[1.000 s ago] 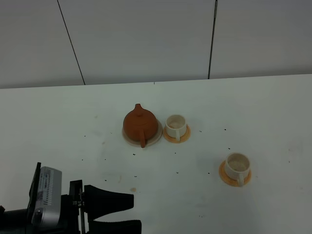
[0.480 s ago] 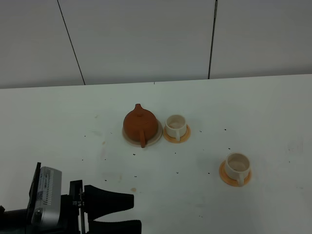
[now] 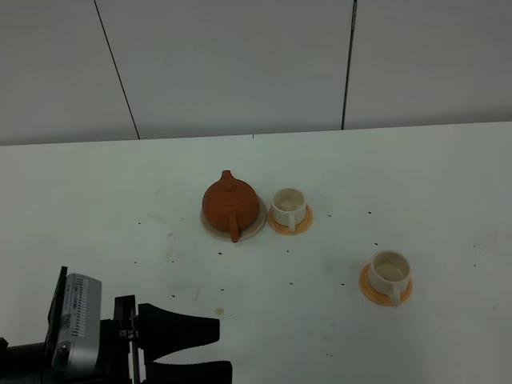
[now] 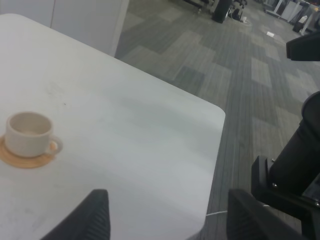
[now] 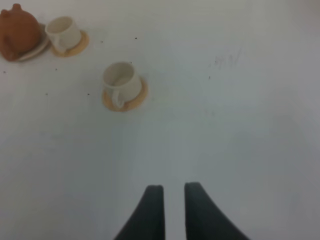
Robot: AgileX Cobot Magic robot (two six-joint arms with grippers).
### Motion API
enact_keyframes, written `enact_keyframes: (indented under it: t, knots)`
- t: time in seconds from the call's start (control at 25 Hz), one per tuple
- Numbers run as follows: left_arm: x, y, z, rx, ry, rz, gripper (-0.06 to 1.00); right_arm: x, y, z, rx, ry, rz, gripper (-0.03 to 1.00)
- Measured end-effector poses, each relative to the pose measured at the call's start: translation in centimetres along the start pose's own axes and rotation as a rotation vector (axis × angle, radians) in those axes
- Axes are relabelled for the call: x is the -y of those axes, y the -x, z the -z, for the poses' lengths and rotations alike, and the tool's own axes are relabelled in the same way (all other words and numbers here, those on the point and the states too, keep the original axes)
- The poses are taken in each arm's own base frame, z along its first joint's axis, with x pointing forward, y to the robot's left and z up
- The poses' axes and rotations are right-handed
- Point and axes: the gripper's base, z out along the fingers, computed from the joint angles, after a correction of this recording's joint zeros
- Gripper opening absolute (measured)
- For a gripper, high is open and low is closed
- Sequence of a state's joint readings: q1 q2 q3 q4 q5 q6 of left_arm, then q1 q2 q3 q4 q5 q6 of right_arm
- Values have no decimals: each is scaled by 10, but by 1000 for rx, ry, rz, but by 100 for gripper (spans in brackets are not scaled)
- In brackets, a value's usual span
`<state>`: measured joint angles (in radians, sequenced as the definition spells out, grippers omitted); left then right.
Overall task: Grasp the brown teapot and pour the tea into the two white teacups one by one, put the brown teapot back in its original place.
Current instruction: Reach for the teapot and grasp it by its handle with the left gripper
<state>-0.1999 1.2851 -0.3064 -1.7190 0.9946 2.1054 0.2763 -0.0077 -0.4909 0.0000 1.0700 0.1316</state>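
The brown teapot [image 3: 229,202] sits on its pale beige saucer [image 3: 254,225] mid-table, handle toward the front. One white teacup [image 3: 288,206] on an orange coaster stands just right of it; the other white teacup [image 3: 390,272] stands on its coaster further front and right. My left gripper [image 3: 214,349] is open and empty at the front left, far from the teapot. In the left wrist view the open gripper [image 4: 167,215] faces one teacup [image 4: 29,133]. My right gripper [image 5: 174,205] has its fingers almost together, empty, well short of the nearer teacup [image 5: 121,80], the other teacup [image 5: 64,32] and the teapot [image 5: 17,29].
The white table [image 3: 416,184] has small dark specks and a brown stain [image 3: 218,311]. A grey panelled wall [image 3: 240,64] stands behind it. The left wrist view shows the table's rounded corner [image 4: 217,112] and carpeted floor [image 4: 235,65] beyond.
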Motion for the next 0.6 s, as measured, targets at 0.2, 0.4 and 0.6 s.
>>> enact_keyframes:
  t: [0.2, 0.4, 0.6]
  knots:
    - [0, 0, 0, -2, 3, -1, 57, 0, 0, 0, -1, 0, 1, 10]
    - [0, 0, 0, -3, 4, -2, 57, 0, 0, 0, -1, 0, 3, 10]
    - [0, 0, 0, -3, 4, -2, 57, 0, 0, 0, -1, 0, 4, 11]
